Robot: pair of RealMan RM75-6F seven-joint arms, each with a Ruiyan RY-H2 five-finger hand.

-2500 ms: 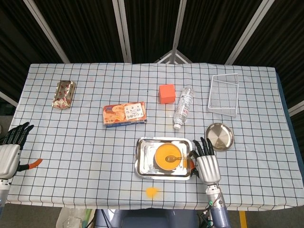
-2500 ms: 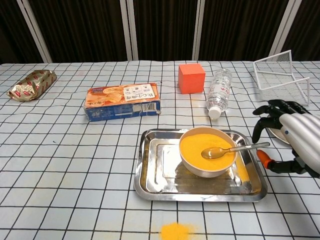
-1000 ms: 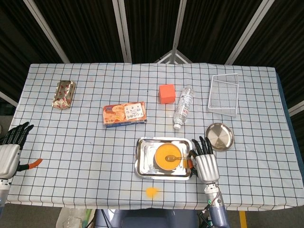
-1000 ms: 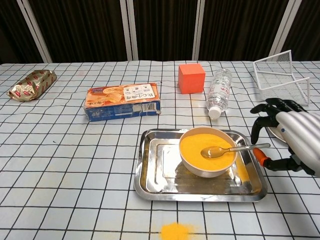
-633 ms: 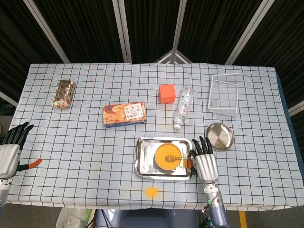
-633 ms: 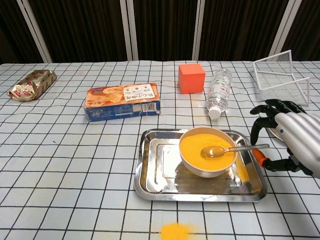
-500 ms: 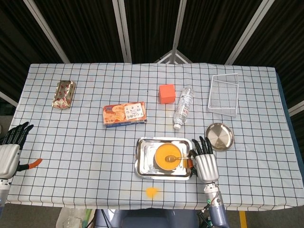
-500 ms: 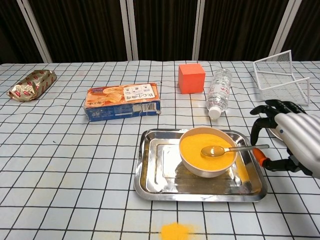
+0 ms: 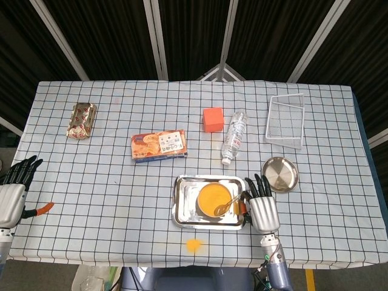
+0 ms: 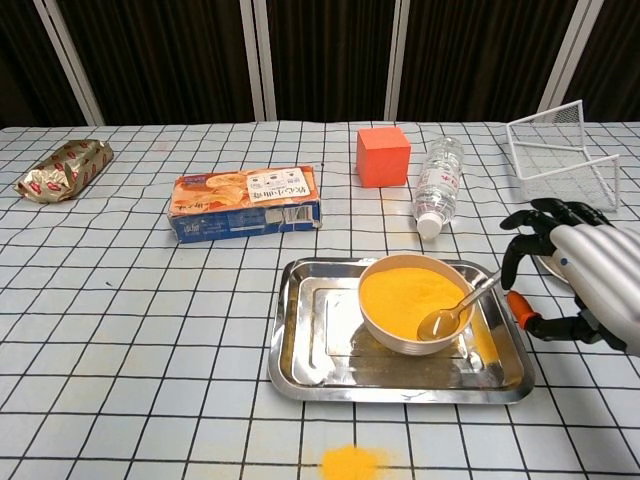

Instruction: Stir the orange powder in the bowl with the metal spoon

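Observation:
A white bowl (image 10: 415, 300) full of orange powder stands in a steel tray (image 10: 310, 350) near the table's front edge. The metal spoon (image 10: 460, 305) leans on the bowl's front right rim, scoop in the powder, handle slanting up and right. My right hand (image 10: 572, 272) hovers just right of the tray, fingers half curled, holding nothing; its fingertips (image 10: 507, 262) are close to the handle's end, and I cannot tell if they touch. From above, the bowl (image 9: 213, 199), the spoon (image 9: 228, 204) and the right hand (image 9: 262, 208) lie side by side. My left hand (image 9: 11, 197) is open at the far left edge.
A small heap of spilled orange powder (image 10: 350, 462) lies in front of the tray. Behind it are a cracker box (image 10: 245, 203), an orange cube (image 10: 383, 155) and a lying water bottle (image 10: 437, 185). A wire basket (image 10: 560, 150) and a small metal plate (image 9: 280, 174) sit right; a snack packet (image 10: 62, 170) far left.
The spoon has swung: its scoop slid from the bowl's middle to the front right rim and its handle now tilts upward. Both hands have stayed almost still.

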